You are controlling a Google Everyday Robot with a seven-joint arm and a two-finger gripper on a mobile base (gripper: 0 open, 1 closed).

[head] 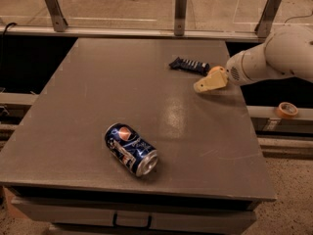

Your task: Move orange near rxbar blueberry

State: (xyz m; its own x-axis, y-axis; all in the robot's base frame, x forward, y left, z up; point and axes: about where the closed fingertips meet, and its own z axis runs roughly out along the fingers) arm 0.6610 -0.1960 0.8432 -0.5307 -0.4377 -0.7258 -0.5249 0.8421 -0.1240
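Observation:
The rxbar blueberry (pixel 190 65) is a flat dark blue bar lying on the far right part of the grey table (pixel 98 97). My gripper (pixel 209 82) hangs just right of and a little nearer than the bar, low over the table near its right edge. It is open at the orange (pixel 216 71), of which only a small orange patch shows between the cream fingers. The white arm (pixel 274 58) reaches in from the right.
A blue soda can (pixel 131 149) lies on its side near the table's front centre. A roll of tape (pixel 287 109) sits on the ledge to the right, off the table. A rail with metal posts (pixel 180 13) runs behind the table.

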